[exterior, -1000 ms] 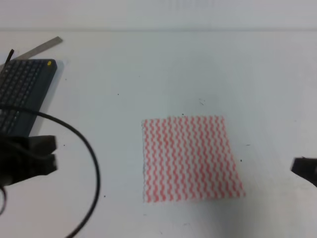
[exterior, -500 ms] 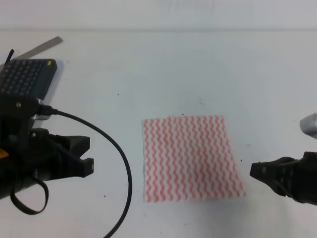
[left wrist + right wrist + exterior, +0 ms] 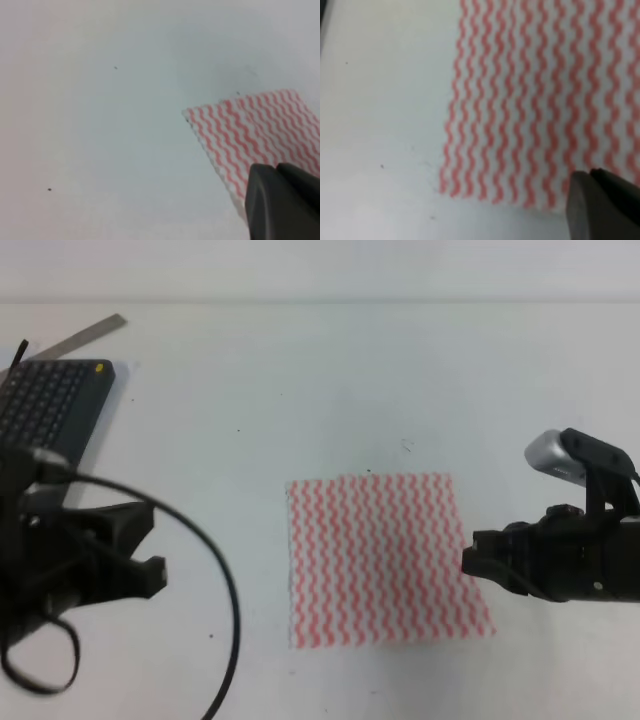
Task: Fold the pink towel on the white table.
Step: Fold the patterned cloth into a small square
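Exterior high alone shows keyboard (image 3: pixel 45 410); wrists: pink towel (image 3: pixel 255 130).

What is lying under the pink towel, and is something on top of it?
The pink towel lies flat, directly on the white table. Nothing rests on it; the right end effector is at its right edge. The towel covers the surface beneath, so that part cannot be seen.

I counted one pink towel (image 3: pixel 383 560), one black keyboard (image 3: pixel 48 410), one metal ruler (image 3: pixel 88 335), one black cable (image 3: pixel 190 570) and my two grippers.
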You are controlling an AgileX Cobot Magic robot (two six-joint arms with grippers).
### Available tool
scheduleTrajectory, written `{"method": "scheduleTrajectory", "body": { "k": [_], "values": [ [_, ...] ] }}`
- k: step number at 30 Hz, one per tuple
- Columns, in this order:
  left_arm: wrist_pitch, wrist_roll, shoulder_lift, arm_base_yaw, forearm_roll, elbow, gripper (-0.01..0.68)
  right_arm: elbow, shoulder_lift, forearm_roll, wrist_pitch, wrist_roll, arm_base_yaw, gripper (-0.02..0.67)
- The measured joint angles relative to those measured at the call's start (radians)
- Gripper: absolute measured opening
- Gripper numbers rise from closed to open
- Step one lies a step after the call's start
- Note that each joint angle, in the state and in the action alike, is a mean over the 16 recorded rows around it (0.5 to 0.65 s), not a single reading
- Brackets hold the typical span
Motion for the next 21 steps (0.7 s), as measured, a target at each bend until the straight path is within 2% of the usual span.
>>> {"method": "scheduleTrajectory", "body": {
  "k": [10,21],
  "values": [
    [-0.153,0.001,-0.156,-0.028,-0.025,0.126,0.0,0.047,-0.044,-0.081,0.003,0.066,0.0,-0.002],
    [-0.21,-0.012,-0.161,-0.031,-0.025,0.141,0.0,0.093,-0.067,-0.082,-0.04,0.093,0.0,0.008]
  ]
}}
